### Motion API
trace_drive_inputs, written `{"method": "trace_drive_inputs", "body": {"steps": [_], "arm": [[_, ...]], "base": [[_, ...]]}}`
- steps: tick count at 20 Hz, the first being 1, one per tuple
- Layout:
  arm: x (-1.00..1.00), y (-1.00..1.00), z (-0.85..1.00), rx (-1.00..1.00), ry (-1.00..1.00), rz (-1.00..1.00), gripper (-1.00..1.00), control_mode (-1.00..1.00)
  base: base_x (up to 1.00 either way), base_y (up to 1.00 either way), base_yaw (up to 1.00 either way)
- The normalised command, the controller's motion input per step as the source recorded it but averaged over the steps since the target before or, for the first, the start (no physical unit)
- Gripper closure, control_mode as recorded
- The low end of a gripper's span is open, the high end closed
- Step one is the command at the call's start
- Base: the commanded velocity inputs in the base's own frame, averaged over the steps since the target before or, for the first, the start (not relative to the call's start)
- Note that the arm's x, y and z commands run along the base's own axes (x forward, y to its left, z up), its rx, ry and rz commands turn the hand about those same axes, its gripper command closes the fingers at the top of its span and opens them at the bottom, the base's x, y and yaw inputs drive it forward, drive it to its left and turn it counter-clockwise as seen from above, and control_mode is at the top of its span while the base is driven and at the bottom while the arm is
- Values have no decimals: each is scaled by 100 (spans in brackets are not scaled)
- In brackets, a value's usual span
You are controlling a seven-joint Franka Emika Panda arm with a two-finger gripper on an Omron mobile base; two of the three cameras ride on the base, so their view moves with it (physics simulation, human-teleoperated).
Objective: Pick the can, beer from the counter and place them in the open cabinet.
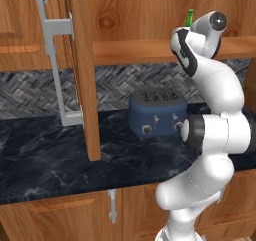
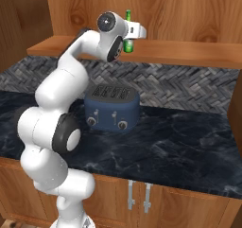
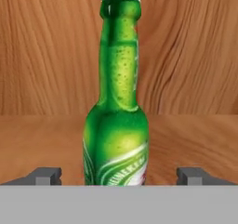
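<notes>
Here, in the left base view, the open door of the cabinet [image 1: 82, 75] hangs far to the left of the fingers, edge-on, with its long grey bar handle [image 1: 54, 60] further left still. Below the fingers and well apart from them, a dark blue toaster [image 1: 157, 112] stands on the black marble table [image 1: 45, 160], against a grey herringbone backsplash [image 1: 115, 87]. The toaster sits under the shelf and touches neither the fingers nor the bottle. To the right of it the white arm rises from the base and bends up to the shelf [image 1: 130, 52], covering most of the hand in that view.

In the hand view the fingers [image 3: 121, 175] stand wide apart, one dark tip [image 3: 44, 175] at the left and the other at the right, with bare wood showing between each tip and the glass. The beer [image 3: 118, 125] stands upright on the cabinet shelf, midway between the two tips and touching neither. Its long neck and cap rise above them, and its pale label faces the hand. Behind it is the plain wooden back wall of the cabinet. In the right base view the bottle [image 2: 128, 35] shows just beyond the hand, resting on the shelf board [image 2: 189, 49], its green neck poking above the wrist.
</notes>
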Motion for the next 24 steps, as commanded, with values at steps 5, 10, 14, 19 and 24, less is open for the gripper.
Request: {"method": "trace_drive_inputs", "body": {"steps": [5, 10, 14, 19, 24], "arm": [[-84, 0, -2, 0, -2, 0, -100, -100], [-100, 0, -12, 0, -1, 0, -100, -100], [-100, 1, -24, 0, 0, 0, -100, -100], [-100, 4, -9, 0, 6, -1, -100, -100], [-100, 0, 0, 2, 23, -1, -100, -100]], "base": [[0, 0, 0], [0, 0, 0], [0, 0, 0], [0, 0, 0], [0, 0, 0]]}}
